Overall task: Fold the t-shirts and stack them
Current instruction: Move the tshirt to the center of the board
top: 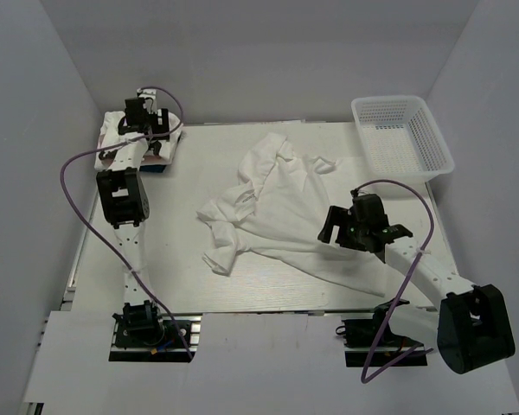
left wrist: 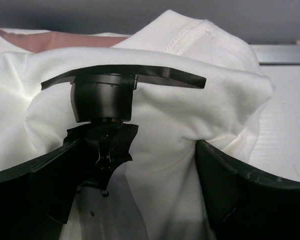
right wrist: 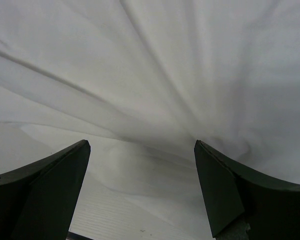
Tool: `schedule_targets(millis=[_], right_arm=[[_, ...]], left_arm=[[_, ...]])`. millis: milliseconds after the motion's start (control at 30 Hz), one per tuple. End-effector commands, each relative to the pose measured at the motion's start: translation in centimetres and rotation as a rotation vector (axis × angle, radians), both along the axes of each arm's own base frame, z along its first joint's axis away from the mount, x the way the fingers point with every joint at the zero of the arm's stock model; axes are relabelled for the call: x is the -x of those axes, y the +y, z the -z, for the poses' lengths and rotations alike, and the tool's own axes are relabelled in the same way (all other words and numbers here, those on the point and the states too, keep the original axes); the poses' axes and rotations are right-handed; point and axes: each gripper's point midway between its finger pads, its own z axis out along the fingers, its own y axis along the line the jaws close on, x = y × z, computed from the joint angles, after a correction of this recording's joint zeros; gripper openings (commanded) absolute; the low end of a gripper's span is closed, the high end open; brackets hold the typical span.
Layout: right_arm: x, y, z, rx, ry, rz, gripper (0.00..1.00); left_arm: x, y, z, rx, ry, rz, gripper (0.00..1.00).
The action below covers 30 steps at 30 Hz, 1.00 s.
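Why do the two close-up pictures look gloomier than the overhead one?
Top external view: even, soft light, the crumpled t-shirt crisp, with faint shadows. Left wrist view: the folded t-shirt bright but the left tool's fingers dark and soft-edged. Right wrist view: the crumpled t-shirt shaded grey, the right tool's fingers near-silhouettes.

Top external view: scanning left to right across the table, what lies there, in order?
Folded t-shirt stack → crumpled loose t-shirt → white mesh basket.
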Motion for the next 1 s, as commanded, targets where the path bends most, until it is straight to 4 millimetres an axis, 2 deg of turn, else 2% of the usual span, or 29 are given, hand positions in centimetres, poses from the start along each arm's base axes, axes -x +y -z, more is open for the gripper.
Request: schedule_targets(millis=[0, 67, 100, 133, 167, 233, 267, 300, 367, 400, 433, 467, 500, 533, 567, 600, 633, 667, 700, 733, 767, 833, 867, 900, 933, 967], right_arm=[[-1.9, 0.7, -2.5, -0.026, -0.100, -0.026, 0.90], [-1.9, 0.8, -3.1, -0.027, -0.128, -0.031, 0.90], [-2.0, 0.8, -3.4, -0.027, -0.139, -0.031, 0.90], [-2.1, 0.7, -4.2, -0.036, -0.166, -0.023, 0.90], [-2.2, 0.5, -4.4, -0.035, -0.178, -0.013, 0.90], [-2.2, 0.4, -5.2, -0.045, -0.207, 0.004, 0.90], [-2.3, 0.2, -5.3, -0.050, -0.208, 0.025, 0.90], [-2.2, 0.0, -5.6, -0.056, -0.220, 0.039, 0.90], [-2.0, -1.2, -4.9, -0.022, -0.191, 0.122, 0.90], [-2.0, -1.8, -4.4, -0.001, -0.176, 0.154, 0.90], [-1.5, -2.2, -3.9, 0.012, -0.146, 0.173, 0.90], [-1.0, -2.4, -3.3, 0.021, -0.114, 0.180, 0.90], [-0.7, -2.4, -3.0, 0.022, -0.097, 0.175, 0.90], [-0.4, -2.4, -2.9, 0.025, -0.092, 0.169, 0.90], [0.0, -2.4, -2.2, 0.022, -0.072, 0.172, 0.90], [0.2, -2.5, -1.8, 0.025, -0.065, 0.180, 0.90], [0.6, -2.7, -1.4, 0.029, -0.047, 0.184, 0.90], [0.9, -2.7, -0.9, 0.033, -0.028, 0.186, 0.90], [1.1, -2.6, -0.8, 0.031, -0.021, 0.180, 0.90], [1.3, -2.7, -0.6, 0.034, -0.010, 0.177, 0.90], [1.4, -2.8, -0.2, 0.040, -0.003, 0.177, 0.90], [1.4, -2.8, 0.0, 0.043, -0.004, 0.177, 0.90], [1.6, -2.8, 0.3, 0.048, 0.004, 0.170, 0.90], [1.7, -2.6, 0.4, 0.042, 0.006, 0.155, 0.90], [1.8, -2.6, 0.7, 0.043, 0.013, 0.152, 0.90], [1.8, -2.6, 0.8, 0.046, 0.013, 0.148, 0.90]], left_arm=[[3.6, 2.0, 5.1, 0.003, 0.209, -0.105, 1.00], [3.2, 1.4, 2.2, 0.056, 0.150, -0.119, 1.00], [2.9, 1.0, 0.1, 0.075, 0.114, -0.108, 1.00], [3.4, 0.2, -3.5, 0.105, 0.071, -0.082, 1.00], [3.7, -0.8, -5.7, 0.124, 0.037, -0.084, 1.00], [5.2, -2.0, -8.8, 0.139, 0.014, -0.067, 1.00], [6.4, -3.1, -13.9, 0.151, -0.063, -0.042, 1.00], [7.9, -5.2, -13.8, 0.212, -0.038, 0.048, 1.00], [10.5, -8.1, -15.7, 0.325, -0.055, 0.114, 1.00], [13.1, -10.6, -16.8, 0.398, -0.076, 0.226, 1.00], [14.6, -13.0, -16.8, 0.438, -0.075, 0.296, 1.00], [15.8, -14.5, -16.6, 0.463, -0.078, 0.324, 1.00], [18.2, -16.1, -15.7, 0.461, -0.072, 0.366, 1.00], [19.7, -18.9, -15.0, 0.464, -0.054, 0.423, 1.00], [21.8, -19.8, -11.9, 0.477, 0.010, 0.421, 1.00], [23.1, -21.2, -12.6, 0.485, -0.013, 0.473, 1.00], [24.5, -23.2, -11.8, 0.495, 0.011, 0.512, 1.00], [26.1, -23.9, -9.8, 0.494, 0.057, 0.519, 1.00], [26.9, -24.8, -9.2, 0.494, 0.071, 0.541, 1.00], [28.3, -26.4, -7.8, 0.480, 0.110, 0.577, 1.00], [28.8, -27.2, -8.1, 0.479, 0.107, 0.602, 1.00], [29.4, -28.1, -6.0, 0.423, 0.155, 0.619, 1.00], [29.6, -29.3, -5.7, 0.410, 0.166, 0.638, 1.00], [29.5, -29.5, -3.9, 0.378, 0.209, 0.634, 1.00], [28.6, -29.2, -3.5, 0.331, 0.222, 0.586, 1.00], [28.6, -29.9, -2.8, 0.314, 0.249, 0.588, 1.00]])
